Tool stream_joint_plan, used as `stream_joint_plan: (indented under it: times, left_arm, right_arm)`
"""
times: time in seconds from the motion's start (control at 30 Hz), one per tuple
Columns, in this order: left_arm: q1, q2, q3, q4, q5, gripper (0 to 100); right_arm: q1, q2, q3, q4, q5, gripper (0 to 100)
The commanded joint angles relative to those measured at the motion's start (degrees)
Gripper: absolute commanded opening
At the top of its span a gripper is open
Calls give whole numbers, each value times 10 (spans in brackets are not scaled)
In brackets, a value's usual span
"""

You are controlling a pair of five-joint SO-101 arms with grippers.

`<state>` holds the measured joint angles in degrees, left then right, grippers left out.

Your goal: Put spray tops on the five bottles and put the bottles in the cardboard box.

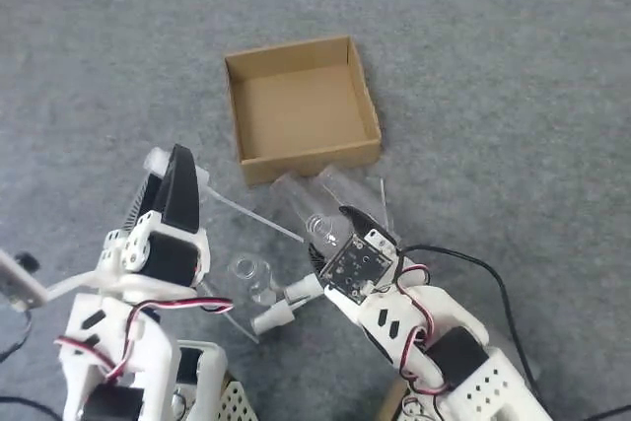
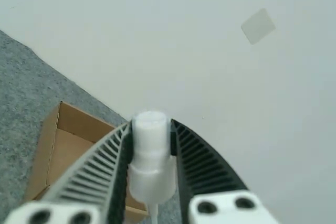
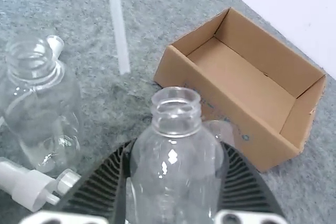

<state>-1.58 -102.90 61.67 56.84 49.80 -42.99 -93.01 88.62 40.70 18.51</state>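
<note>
My left gripper [image 1: 170, 163] is shut on a white spray top [image 2: 151, 156], held up off the table, and its thin dip tube [image 1: 254, 216] slants toward the bottles. My right gripper [image 3: 176, 150] is shut on a clear open-necked bottle [image 3: 176, 166], held upright just before the cardboard box [image 1: 311, 163]. A second clear bottle [image 3: 39, 108] stands uncapped on the table [image 1: 251, 273] between the arms. Two more bottles [image 1: 296, 189] lie by the box's near wall. The box [image 3: 220, 124] holds nothing.
Two loose white spray tops [image 1: 301, 288] [image 1: 272, 318] lie on the grey carpet between the arms. A black cable [image 1: 493, 278] trails from the right arm. Open carpet surrounds the box on its far side and to its right.
</note>
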Motion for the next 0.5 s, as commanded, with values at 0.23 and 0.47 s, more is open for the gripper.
stream_joint_plan:
  times: [0.23, 0.47]
  left_arm:
    - [3, -4, 6, -20, 3, 11]
    - [3, -4, 6, -20, -6, 11]
  right_arm:
    - [-39, -11, -11, -15, 34, 117]
    - [-44, -12, -14, -16, 40, 117]
